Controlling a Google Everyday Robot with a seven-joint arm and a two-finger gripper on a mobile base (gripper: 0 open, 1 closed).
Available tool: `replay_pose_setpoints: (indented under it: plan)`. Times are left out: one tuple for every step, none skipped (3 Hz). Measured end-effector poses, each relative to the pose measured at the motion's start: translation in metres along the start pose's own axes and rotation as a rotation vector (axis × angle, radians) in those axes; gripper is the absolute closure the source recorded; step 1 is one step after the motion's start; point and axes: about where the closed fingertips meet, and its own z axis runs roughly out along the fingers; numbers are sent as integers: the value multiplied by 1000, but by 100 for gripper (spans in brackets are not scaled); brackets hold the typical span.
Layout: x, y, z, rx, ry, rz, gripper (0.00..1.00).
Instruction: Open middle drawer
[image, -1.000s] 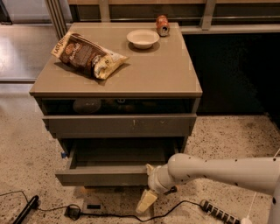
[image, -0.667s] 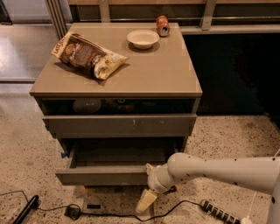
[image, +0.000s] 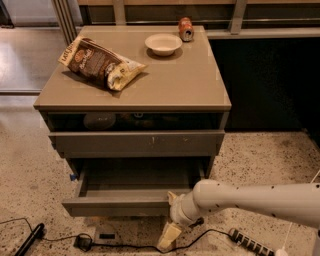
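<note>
Camera view puts your gripper (image: 168, 235) low at the front of the cabinet (image: 220, 120), hanging down toward the speckled floor (image: 255, 160) just below the right end of the open drawer (image: 115, 206). It is spread open; a pale part pointing downward shows, with another pale bit up at the drawer's front edge. The white arm (image: 260, 200) runs off to the right of the gripper, out of the frame's lower right corner.

Your drawer stands pulled out, its flat front just up and to the left of the gripper and its matte grey inside open to view behind that. Above it, the top drawer (image: 135, 142), with a small pale mark at its centre, sits slightly out, and dim shapes show in the dark gap over it.

Farther up, on the cabinet top, you have a chip bag (image: 102, 62) lying up and to the left, a pale bowl (image: 163, 43) almost straight above the gripper, and a can (image: 186, 28) lying just right of the bowl by the back edge.

On the floor beside the gripper a black cable (image: 125, 246) trails left to a plug (image: 82, 243), and a power strip (image: 250, 242) lies to the right.
</note>
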Motion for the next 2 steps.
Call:
replay_pose_setpoints:
  plan:
    - [28,49,-19,-4,11,-78,0]
    - [94,132,-42,-47,31,-107,0]
